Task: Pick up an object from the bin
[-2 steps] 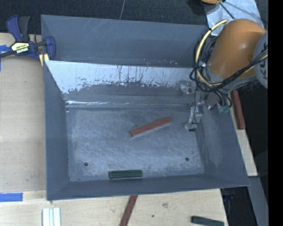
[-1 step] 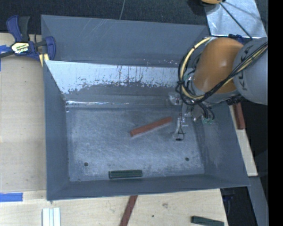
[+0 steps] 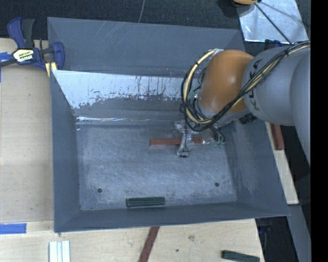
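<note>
Though hard to call for sure, looks like the grasp step, not the lift yet. Got the claw (image 3: pixel 183 146) down low near the bin (image 3: pixel 65 162) floor, right over the right end of a reddish-brown bar (image 3: pixel 163 142). That bar: flat, roughly mid-bin, a bit toward the back wall, running left-right. Can't tell whether open or clamped shut, too much wrist in the way. Next, probably: needs a square close across the bar's narrow side, then a straight lift with no dragging. Also a dark green bar (image 3: pixel 146 202) hugging the front wall, well apart. As for pose: reaching in from the right, orange cover (image 3: pixel 221 83) and cables (image 3: pixel 194 78) bunched on top, wrist pointed down, tipped a bit leftward.
</note>
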`<move>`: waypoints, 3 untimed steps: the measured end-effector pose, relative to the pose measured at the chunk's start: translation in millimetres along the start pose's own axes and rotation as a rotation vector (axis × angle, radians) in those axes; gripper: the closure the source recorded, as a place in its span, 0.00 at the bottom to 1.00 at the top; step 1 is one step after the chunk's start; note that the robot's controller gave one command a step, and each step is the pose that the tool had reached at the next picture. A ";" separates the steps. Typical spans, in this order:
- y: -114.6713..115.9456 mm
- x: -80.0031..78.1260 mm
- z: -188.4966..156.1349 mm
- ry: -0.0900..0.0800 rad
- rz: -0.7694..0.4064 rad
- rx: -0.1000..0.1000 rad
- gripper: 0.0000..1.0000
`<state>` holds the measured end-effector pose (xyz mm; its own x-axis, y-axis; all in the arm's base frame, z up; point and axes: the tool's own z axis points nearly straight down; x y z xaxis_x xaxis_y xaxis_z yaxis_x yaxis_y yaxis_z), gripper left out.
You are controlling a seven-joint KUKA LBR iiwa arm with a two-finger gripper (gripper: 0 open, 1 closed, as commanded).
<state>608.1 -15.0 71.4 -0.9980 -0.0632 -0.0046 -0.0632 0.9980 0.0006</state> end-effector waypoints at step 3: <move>9.6 -8.1 -116.2 0.001 -0.009 0.001 1.00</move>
<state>615.0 -5.0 187.6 -0.9974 -0.0725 -0.0036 -0.0725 0.9974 -0.0004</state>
